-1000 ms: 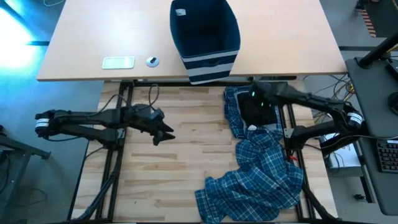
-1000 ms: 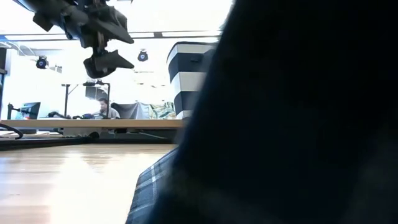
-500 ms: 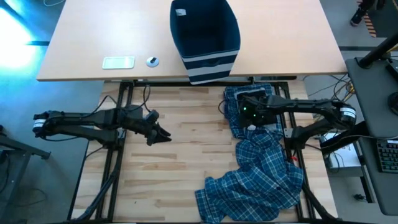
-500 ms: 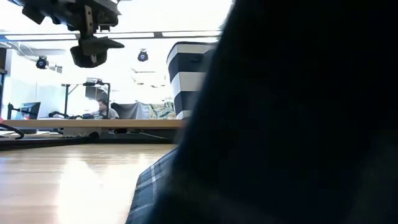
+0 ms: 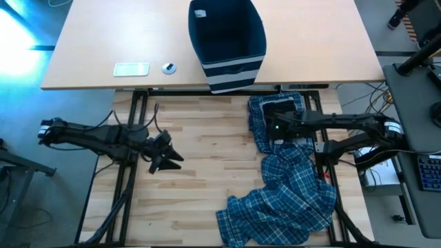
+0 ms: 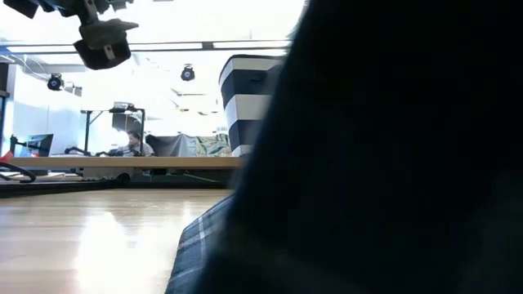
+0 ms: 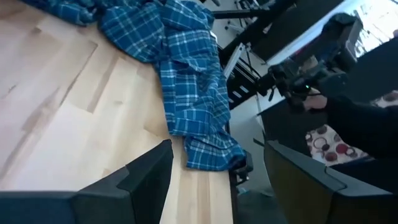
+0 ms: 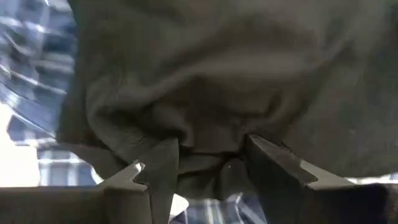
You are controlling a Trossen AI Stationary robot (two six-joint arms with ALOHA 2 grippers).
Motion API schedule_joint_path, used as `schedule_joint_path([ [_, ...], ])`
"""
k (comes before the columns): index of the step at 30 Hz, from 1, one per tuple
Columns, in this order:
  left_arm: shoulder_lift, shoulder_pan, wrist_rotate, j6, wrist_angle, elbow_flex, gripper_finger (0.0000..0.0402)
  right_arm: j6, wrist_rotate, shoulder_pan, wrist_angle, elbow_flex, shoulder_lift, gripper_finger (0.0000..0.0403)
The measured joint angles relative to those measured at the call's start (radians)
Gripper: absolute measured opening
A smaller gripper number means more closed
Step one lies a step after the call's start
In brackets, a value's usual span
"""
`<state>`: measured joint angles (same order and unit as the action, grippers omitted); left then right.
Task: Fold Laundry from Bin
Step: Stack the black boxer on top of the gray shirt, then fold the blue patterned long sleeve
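we're reaching for the black piece (image 8: 205,81) near the tabletop's far right edge: right gripper (image 8: 208,163) is part open over its fold. left gripper (image 5: 167,161) hovers open, empty.

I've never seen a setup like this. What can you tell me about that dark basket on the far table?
The bin is a soft-sided navy fabric basket, roughly rectangular, with pale stripes round its lower half. It sits upright at the near edge of the pale table, open at the top, looking empty but for a small pale tag. Nothing grips it.
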<state>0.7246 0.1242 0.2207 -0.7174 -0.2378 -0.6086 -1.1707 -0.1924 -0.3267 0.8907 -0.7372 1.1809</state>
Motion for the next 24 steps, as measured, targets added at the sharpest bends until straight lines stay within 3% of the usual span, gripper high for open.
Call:
schedule_joint_path([
  [4,-0.005,0.040,0.000,0.001,0.010,0.001,0.0237,-0.018,-0.010,0.016,0.044,-0.032,0.004,0.0179],
  [11,0.006,0.121,-0.090,0.027,0.017,0.008,0.0237,-0.006,-0.018,0.153,0.322,-0.299,-0.018,0.0202],
  [17,0.032,0.194,-0.126,0.047,0.092,0.009,0.0237,-0.161,0.044,0.480,0.431,-0.448,0.007,0.0229],
  [24,0.088,0.263,-0.126,0.075,0.194,0.009,0.0237,-0.462,0.258,0.890,0.428,-0.434,0.141,0.0245],
])
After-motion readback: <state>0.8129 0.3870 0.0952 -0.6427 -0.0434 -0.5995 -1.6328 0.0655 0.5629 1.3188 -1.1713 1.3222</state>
